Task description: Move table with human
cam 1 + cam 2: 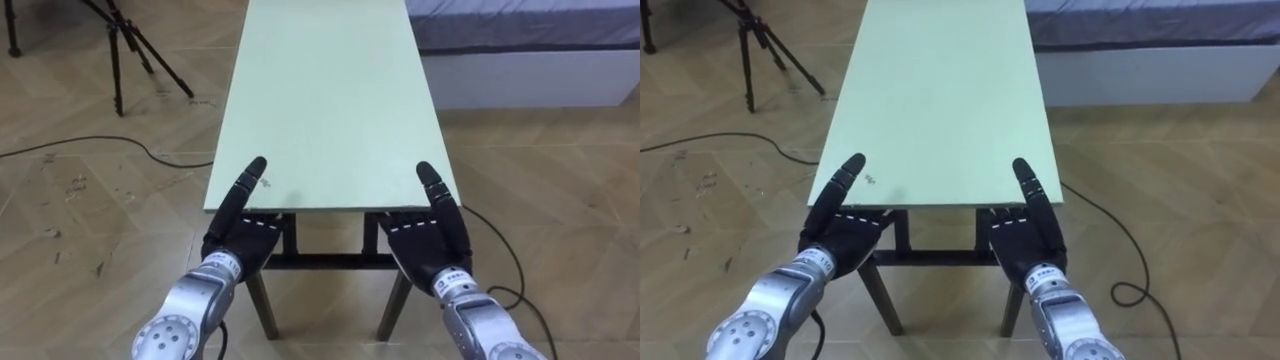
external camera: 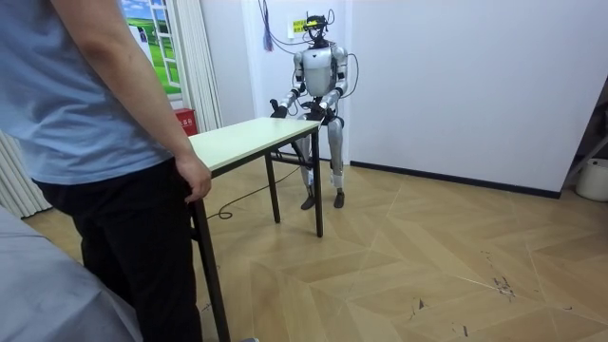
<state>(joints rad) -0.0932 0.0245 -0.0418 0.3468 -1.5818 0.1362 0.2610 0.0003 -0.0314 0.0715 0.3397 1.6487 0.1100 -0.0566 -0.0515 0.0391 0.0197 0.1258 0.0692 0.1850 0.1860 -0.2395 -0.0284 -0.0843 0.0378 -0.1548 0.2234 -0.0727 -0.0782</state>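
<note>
Centrally: worktop [image 1: 330,90], pale green top on dark legs, standing on a wood-pattern floor [image 1: 60,220]. It runs lengthwise away from the robot, which stands upright at one short end before a white wall with both arms held forward.

Left hand [image 1: 238,235]: black, at the near edge by the left corner, touching the worktop, partly over the top and partly beneath it. Whether it grips cannot be told.

Right hand [image 1: 430,232]: black, at the same edge by the right corner, placed in the same way, touching. Its grip likewise cannot be told.

Person [image 2: 95,123]: blue top, dark trousers, standing at the opposite short end, at the room view's left. The person's hand [image 2: 195,179] hangs at that end's corner, against the worktop's edge.

Tripod [image 1: 125,40]: dark, on the floor to the left of the worktop, apart from it.

Cable [image 1: 90,147]: dark, lying across the floor on the left, running towards the worktop.

Bed [image 1: 520,60]: white base, grey cover, just beside the worktop's far right side.
</note>
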